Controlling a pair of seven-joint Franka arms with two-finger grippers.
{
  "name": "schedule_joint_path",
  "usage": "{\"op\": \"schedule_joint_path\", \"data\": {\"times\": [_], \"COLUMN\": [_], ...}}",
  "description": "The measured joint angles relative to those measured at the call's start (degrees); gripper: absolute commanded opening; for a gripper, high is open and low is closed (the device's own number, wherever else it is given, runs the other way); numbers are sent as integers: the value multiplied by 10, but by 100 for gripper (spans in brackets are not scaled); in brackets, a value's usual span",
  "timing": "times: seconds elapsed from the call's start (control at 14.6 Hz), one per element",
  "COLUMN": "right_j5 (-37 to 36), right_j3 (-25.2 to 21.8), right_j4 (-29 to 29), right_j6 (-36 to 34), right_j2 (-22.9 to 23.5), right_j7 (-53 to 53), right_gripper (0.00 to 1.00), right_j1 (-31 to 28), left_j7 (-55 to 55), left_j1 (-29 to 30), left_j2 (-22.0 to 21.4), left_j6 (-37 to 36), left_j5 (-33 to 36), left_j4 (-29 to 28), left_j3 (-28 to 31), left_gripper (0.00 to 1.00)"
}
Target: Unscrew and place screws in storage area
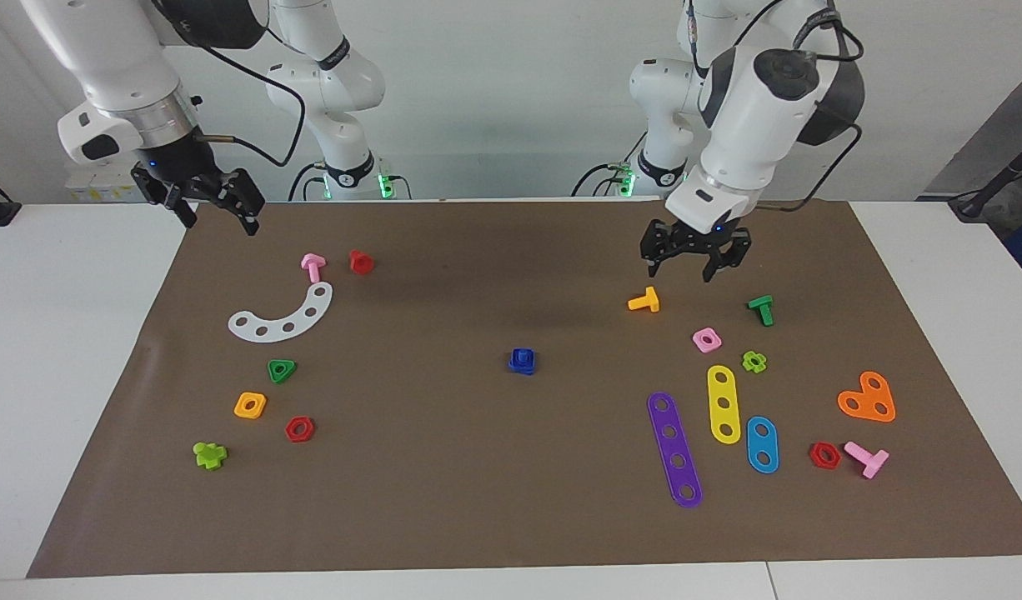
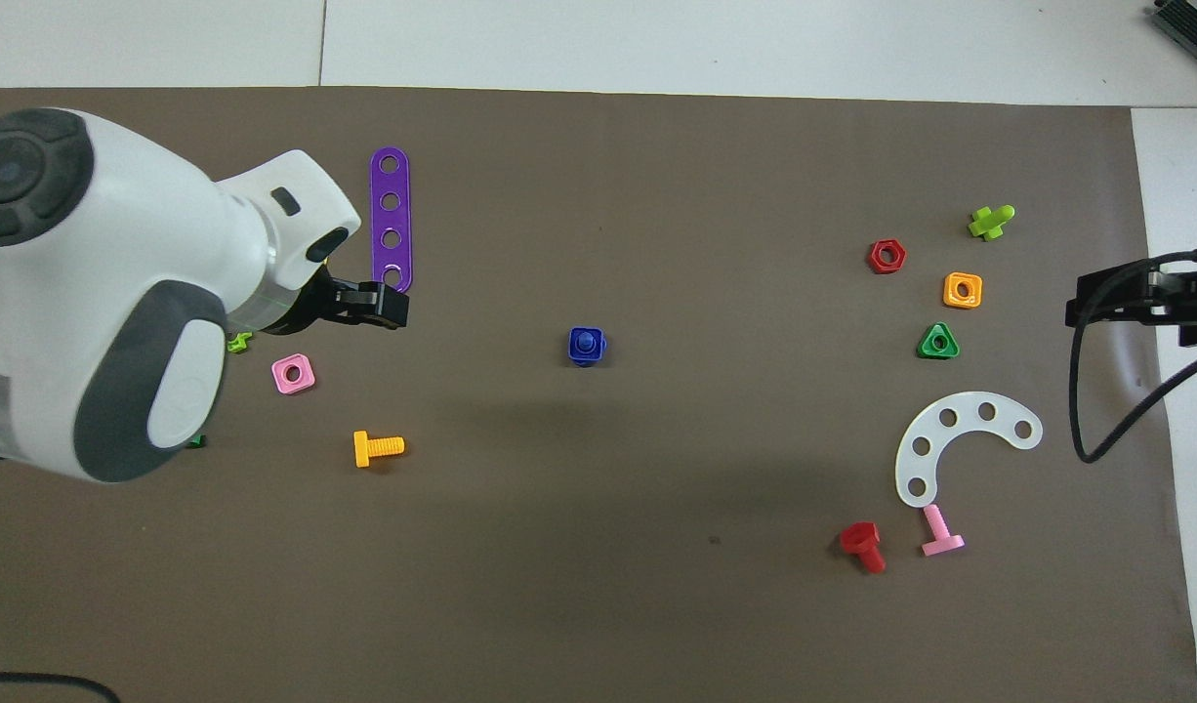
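With both tools spread open — the left tool (image 1: 694, 257) being held over bare table at 1 o'clock from the blue screw and nut (image 1: 522, 360), the right tool (image 1: 215, 200) waiting at 10 o'clock — the still-joined pair is risking being slid rather than gripped.

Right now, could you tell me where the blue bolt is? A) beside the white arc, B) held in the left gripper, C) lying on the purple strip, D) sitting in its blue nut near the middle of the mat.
D: the blue bolt sits in its blue nut on the mat, with the left gripper and right gripper both up and away from it.
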Motion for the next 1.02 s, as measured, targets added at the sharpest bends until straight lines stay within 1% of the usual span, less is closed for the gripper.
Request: {"op": "schedule_joint_path", "data": {"times": [0.14,0.34,0.61,0.75,0.89,1.02], "right_j5": [0,0,0,0,0,0], "right_j3": [0,0,0,0,0,0], "right_j4": [0,0,0,0,0,0], "right_j6": [0,0,0,0,0,0], "right_j2": [0,0,0,0,0,0], "right_j7": [0,0,0,0,0,0], "right_gripper": [100,100,100,100,100,100], "right_j1": [0,0,0,0,0,0], "left_j7": [-9,-27,-88,-103,-105,-105], "left_j1": [-25,-57,-104,-120,-133,-138], "left_j2": [31,66,149,189,213,225], "left_j6": [45,72,84,99,114,128], "left_j5": [-16,-27,-28,-27,-27,-16], "left_j4": [1,17,82,108,118,120], "left_j3": [0,0,1,1,1,2], "left_gripper": [95,95,95,94,92,92]}}
